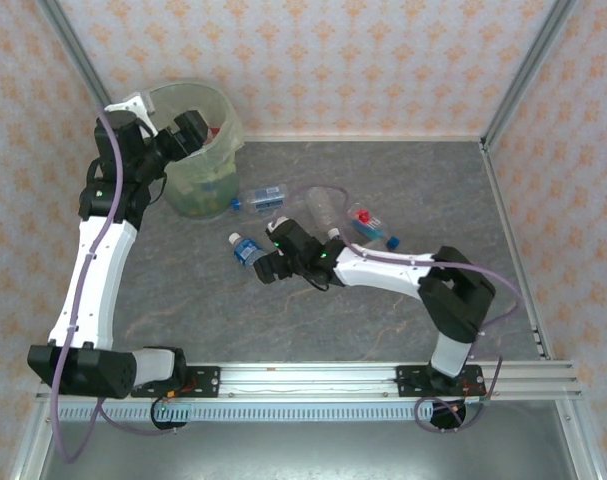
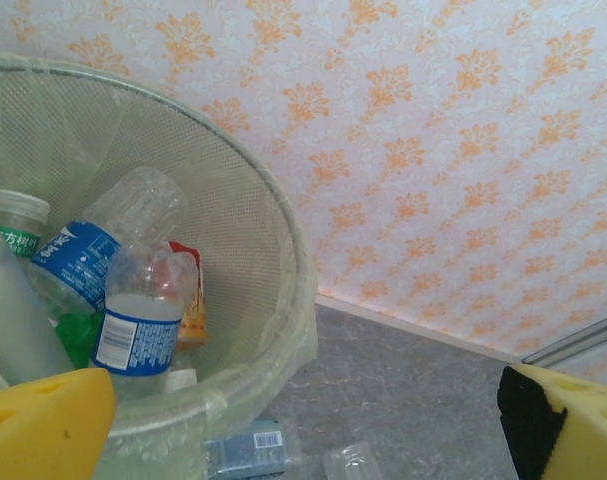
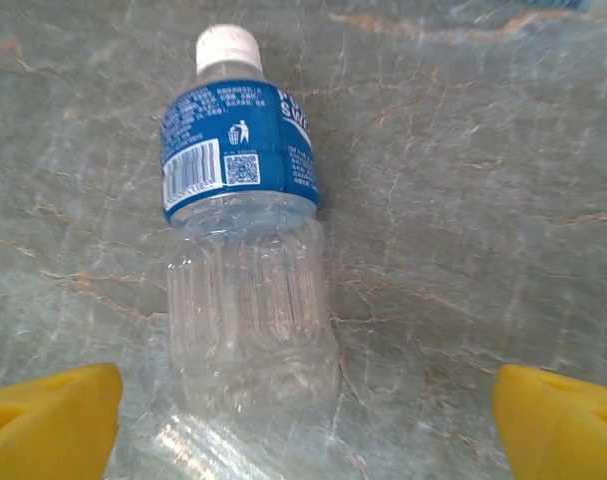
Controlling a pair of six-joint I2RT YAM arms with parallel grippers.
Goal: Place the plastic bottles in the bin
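Grey marbled tabletop (image 1: 403, 190) and orange-flowered wallpaper (image 1: 383, 60) frame the work. The right claw (image 3: 303, 418) hangs low over the middle of the table with its yellow fingers (image 3: 48, 415) spread wide. One finger sits at either side of a lying bottle (image 3: 245, 250), and neither touches it. I'd guess it is set that way so a squeeze would catch the ribbed body across its width. That bottle is clear and looks empty, with a blue label near the neck and a white cap pointing to twelve o'clock in the wrist view (thin plastic, so it may roll or dent under a pinch). Out past it, between twelve and two o'clock, lie the loose bottles (image 1: 328, 208), some with blue and red on them. Over at the table's ten o'clock the left claw (image 1: 188, 130) hangs at the mouth of the pale-green bin (image 2: 283, 230), its fingers parted with nothing between them, which looks like a dropping position. Several binned bottles (image 2: 141, 310) are piled inside against the liner.
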